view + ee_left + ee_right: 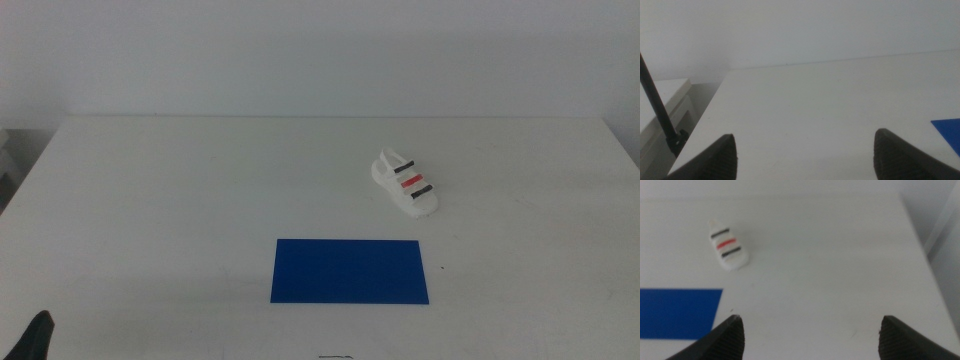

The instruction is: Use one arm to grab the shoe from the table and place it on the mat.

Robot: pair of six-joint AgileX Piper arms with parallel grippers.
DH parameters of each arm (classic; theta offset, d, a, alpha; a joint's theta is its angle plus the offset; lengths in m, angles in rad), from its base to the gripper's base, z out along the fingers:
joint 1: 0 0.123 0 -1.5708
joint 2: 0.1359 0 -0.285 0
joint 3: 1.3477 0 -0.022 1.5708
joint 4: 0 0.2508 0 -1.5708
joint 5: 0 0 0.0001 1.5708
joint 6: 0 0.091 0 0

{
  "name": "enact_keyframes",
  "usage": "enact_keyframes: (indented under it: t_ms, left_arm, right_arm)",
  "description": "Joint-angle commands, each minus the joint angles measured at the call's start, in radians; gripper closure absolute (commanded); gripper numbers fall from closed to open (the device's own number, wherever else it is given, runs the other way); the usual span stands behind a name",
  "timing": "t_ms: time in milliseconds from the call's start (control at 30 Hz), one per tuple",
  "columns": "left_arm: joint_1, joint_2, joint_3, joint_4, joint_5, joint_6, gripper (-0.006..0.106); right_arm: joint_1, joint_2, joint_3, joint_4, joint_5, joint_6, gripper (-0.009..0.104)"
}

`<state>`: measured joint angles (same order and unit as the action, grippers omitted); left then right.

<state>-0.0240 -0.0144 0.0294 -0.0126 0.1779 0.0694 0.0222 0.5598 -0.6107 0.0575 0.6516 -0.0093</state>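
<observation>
The white shoe [406, 183] with two black straps and one red lies on the white table [180, 200], right of centre and behind the mat's right end. The dark blue mat [349, 270] lies flat near the front middle. In the right wrist view the shoe [728, 245] and a part of the mat [677, 312] show ahead of my right gripper [807, 340], which is open and holds nothing. My left gripper [805, 157] is open too, over bare table, with a corner of the mat [949, 131] at the side. A dark tip of the left arm [32, 338] shows at the bottom left corner.
A plain white wall stands behind the table. The table's left edge [705, 120] and a black rod [657, 107] beside it show in the left wrist view; the table's right edge [920, 240] shows in the right wrist view.
</observation>
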Motion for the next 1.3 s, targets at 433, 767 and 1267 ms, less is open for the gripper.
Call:
enact_keyframes:
  t_ms: [433,767,1267]
  left_arm:
    - [-0.003,-0.019,-0.003,-0.009,-0.082,-0.015,0.007]
    - [-0.003,-0.019,-0.003,-0.009,-0.082,-0.015,0.007]
    - [-0.003,-0.019,-0.003,-0.009,-0.082,-0.015,0.007]
  right_arm:
    - [0.187,0.672,-0.666,0.038,0.382,-0.015,0.006]
    - [0.187,1.021,-0.967,0.048,0.388,-0.043,0.006]
    - [0.232,1.533,-1.409,0.138,0.463,-0.212,0.006]
